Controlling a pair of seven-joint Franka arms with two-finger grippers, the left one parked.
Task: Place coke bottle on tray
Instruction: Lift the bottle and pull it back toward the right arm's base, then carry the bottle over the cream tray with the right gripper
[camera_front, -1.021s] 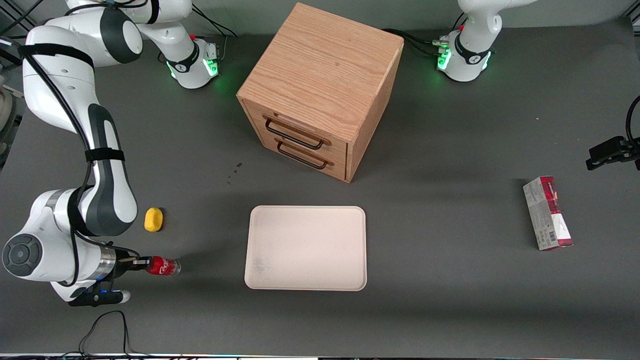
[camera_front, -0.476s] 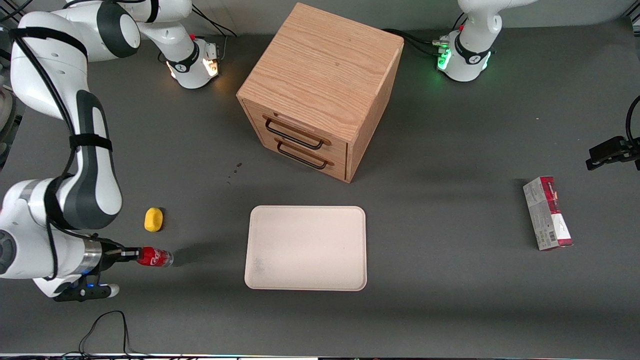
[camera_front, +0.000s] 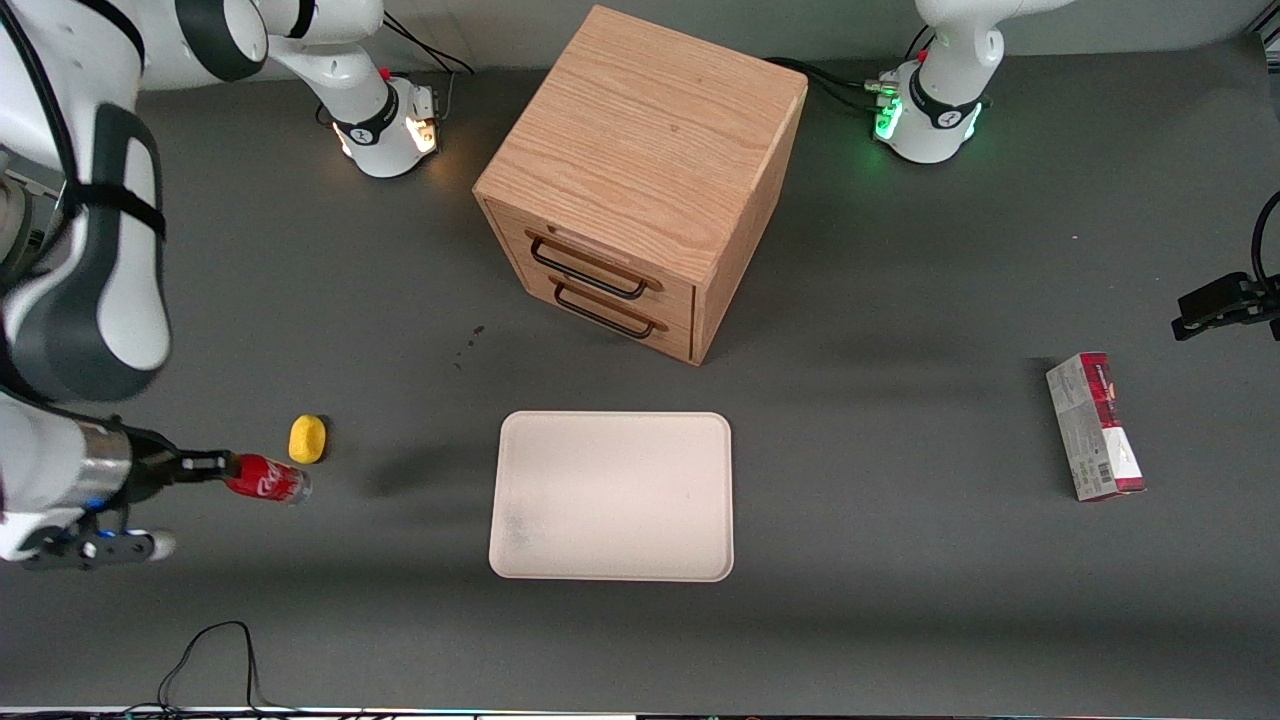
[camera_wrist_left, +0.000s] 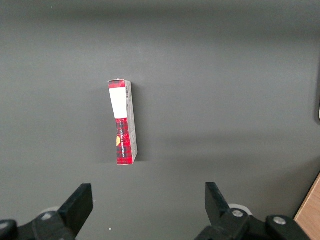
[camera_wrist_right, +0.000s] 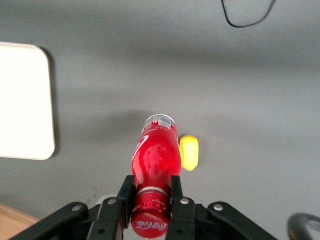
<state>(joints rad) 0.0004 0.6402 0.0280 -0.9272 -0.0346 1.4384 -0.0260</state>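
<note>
My right gripper (camera_front: 215, 465) is shut on the coke bottle (camera_front: 266, 480), gripping it at its red cap end and holding it above the table, toward the working arm's end. In the right wrist view the gripper (camera_wrist_right: 151, 192) clamps the neck of the coke bottle (camera_wrist_right: 156, 155), which points away from the camera. The cream-white tray (camera_front: 612, 496) lies flat in the middle of the table, nearer the front camera than the cabinet; its rounded corner also shows in the right wrist view (camera_wrist_right: 25, 100). The bottle is well apart from the tray.
A yellow lemon-shaped lump (camera_front: 307, 439) lies on the table close beside the bottle; it also shows in the right wrist view (camera_wrist_right: 189, 152). A wooden drawer cabinet (camera_front: 640, 180) stands mid-table. A red-and-grey carton (camera_front: 1095, 425) lies toward the parked arm's end.
My gripper has lifted the coke bottle off the table and carried it up and slightly outward toward the working arm's end. The arm has risen closer to the front camera.
</note>
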